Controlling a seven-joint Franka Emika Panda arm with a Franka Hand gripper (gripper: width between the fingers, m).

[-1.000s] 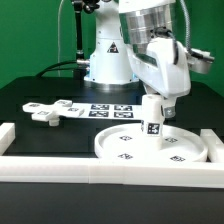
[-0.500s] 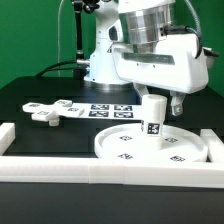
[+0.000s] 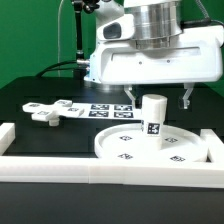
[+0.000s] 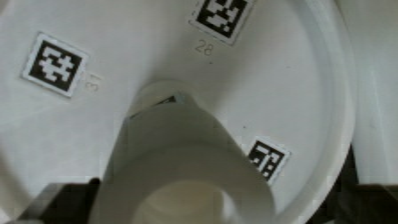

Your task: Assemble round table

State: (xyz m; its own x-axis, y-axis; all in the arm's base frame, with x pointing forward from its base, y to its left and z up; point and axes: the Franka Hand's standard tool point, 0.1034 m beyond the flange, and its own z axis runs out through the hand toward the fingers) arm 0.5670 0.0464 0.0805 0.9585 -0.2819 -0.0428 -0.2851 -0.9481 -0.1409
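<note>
The large rimmed round disc (image 3: 150,146) lies flat on the table at the exterior view's front right. The short cylinder leg (image 3: 153,118) stands upright at its centre. My gripper (image 3: 157,100) hangs over the leg, open and empty. One finger (image 3: 127,98) shows on each side of the leg's top, and neither touches it. In the wrist view I look down on the leg (image 4: 178,160) and the disc (image 4: 125,40), with the dark fingertips (image 4: 63,203) at the frame's corners and the leg's top much nearer the left one. The cross-shaped foot piece (image 3: 50,110) lies at the exterior view's left.
The marker board (image 3: 110,110) lies behind the disc. White border rails run along the front (image 3: 100,170), the exterior view's left (image 3: 8,133) and right (image 3: 215,140). The robot's base (image 3: 105,60) stands at the back.
My hand has turned about its vertical axis and now stands broadside to the exterior view, with the fingers spread either side of the leg. The leg and disc have not moved.
</note>
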